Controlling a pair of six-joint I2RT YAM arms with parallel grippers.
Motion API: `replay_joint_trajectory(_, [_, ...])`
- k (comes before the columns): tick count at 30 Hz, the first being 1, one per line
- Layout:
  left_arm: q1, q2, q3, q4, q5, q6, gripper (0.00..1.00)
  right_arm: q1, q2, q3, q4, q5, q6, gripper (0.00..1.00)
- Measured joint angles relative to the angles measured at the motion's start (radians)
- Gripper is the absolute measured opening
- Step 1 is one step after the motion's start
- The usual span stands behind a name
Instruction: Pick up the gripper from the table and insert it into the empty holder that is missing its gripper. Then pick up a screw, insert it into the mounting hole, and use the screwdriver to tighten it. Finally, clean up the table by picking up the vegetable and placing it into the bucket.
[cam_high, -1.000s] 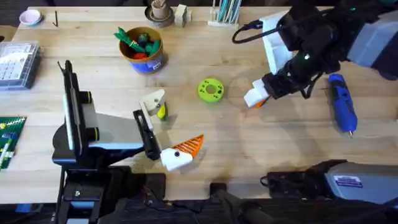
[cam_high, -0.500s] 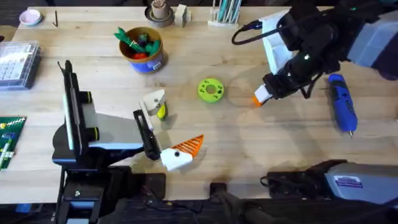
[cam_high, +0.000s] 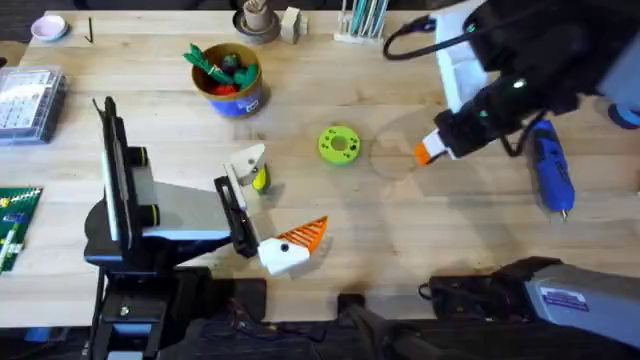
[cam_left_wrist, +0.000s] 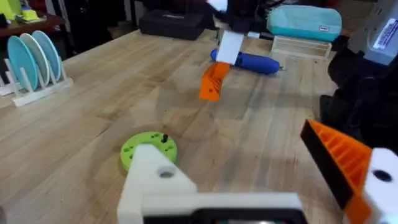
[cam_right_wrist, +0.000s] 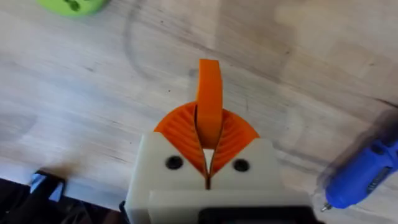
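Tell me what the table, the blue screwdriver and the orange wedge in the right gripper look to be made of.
Table: pale wood, matte, with visible grain and board seams.
Screwdriver: likely smooth, slightly glossy blue plastic, with a thin metallic bit at one end.
Orange wedge: probably moulded or printed plastic, matte, pinched between the right gripper's ribbed orange pads.

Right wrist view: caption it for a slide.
Right pincer shut on the orange gripper above the table, screwdriver beside.
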Motion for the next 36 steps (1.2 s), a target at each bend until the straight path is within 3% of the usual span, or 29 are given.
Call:
replay_joint_trajectory(8, [0.0, 0.0, 0.0, 0.0, 0.0, 0.0, 0.993, 0.0, -0.28, 0.035, -0.021, -0.058, 0.013, 0.009])
replay_joint_trajectory(17, [0.0, 0.0, 0.0, 0.0, 0.0, 0.0, 0.993, 0.0, -0.47, 0.016, -0.012, -0.268, 0.083, 0.009])
replay_joint_trajectory(21, [0.0, 0.0, 0.0, 0.0, 0.0, 0.0, 0.992, 0.0, -0.524, -0.08, 0.07, -0.419, 0.132, 0.009])
replay_joint_trajectory(28, [0.0, 0.0, 0.0, 0.0, 0.0, 0.0, 0.993, 0.0, -0.503, -0.279, 0.393, -0.746, 0.263, 0.008])
replay_joint_trajectory(36, [0.0, 0.0, 0.0, 0.0, 0.0, 0.0, 0.993, 0.0, -0.325, -0.377, 0.657, -1.029, 0.403, 0.008])
